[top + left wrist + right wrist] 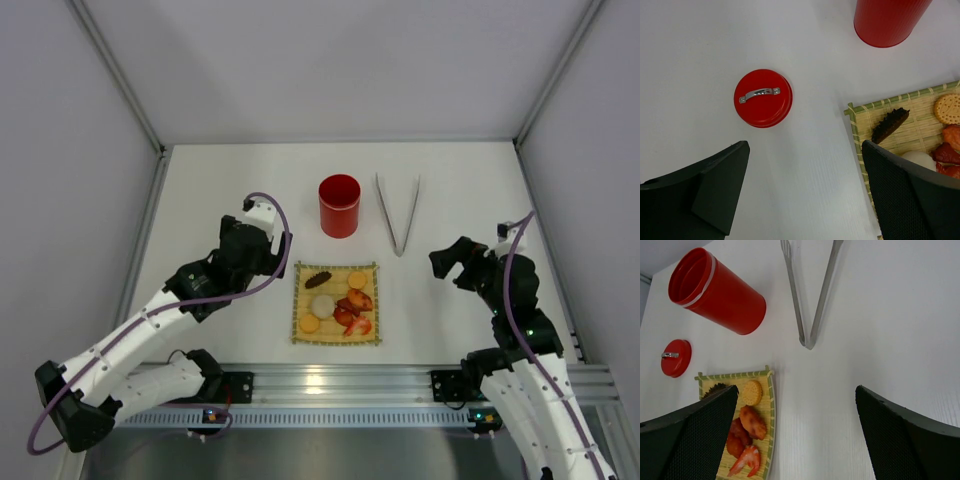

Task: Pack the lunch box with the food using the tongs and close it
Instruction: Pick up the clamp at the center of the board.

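Top external: left gripper point(262, 212), right gripper point(445, 262) both gaping, holding nothing. Tongs point(398, 213) lying flat right of open lunch box point(339, 205), food point(355, 300) on mat point(300, 295) nearer, lid point(763, 98) off to left. Risk tbh: thin flat tongs skidding away on sloppy pinch.

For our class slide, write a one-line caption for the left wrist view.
Open left gripper above the table: red lid lying off the lunch box, food on the bamboo mat.
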Robot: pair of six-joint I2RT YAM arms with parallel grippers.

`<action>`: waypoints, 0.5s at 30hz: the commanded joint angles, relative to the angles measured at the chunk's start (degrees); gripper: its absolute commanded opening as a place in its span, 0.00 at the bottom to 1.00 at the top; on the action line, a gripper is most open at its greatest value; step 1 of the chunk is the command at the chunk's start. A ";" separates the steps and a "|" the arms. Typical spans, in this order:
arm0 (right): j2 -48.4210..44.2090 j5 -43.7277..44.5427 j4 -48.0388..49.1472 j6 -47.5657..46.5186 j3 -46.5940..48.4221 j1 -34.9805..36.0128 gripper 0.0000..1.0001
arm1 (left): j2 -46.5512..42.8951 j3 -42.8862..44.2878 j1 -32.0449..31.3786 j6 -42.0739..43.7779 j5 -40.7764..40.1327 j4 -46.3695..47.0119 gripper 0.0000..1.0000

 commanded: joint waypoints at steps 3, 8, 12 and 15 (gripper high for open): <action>1.28 0.33 0.18 -1.90 2.63 -0.88 0.99 | -0.05 -0.41 -0.03 0.04 -0.12 1.77 0.99; 7.24 0.94 0.62 -3.92 6.14 -0.88 0.99 | 0.21 -0.32 -0.03 0.04 -0.12 1.68 0.99; 13.67 2.34 2.11 -5.15 9.75 -0.88 1.00 | 0.39 -0.32 -0.03 -0.04 -0.21 1.59 0.99; 20.78 4.54 4.22 -5.85 13.35 -0.80 1.00 | 0.56 -0.32 -0.03 -0.04 -0.21 1.51 0.99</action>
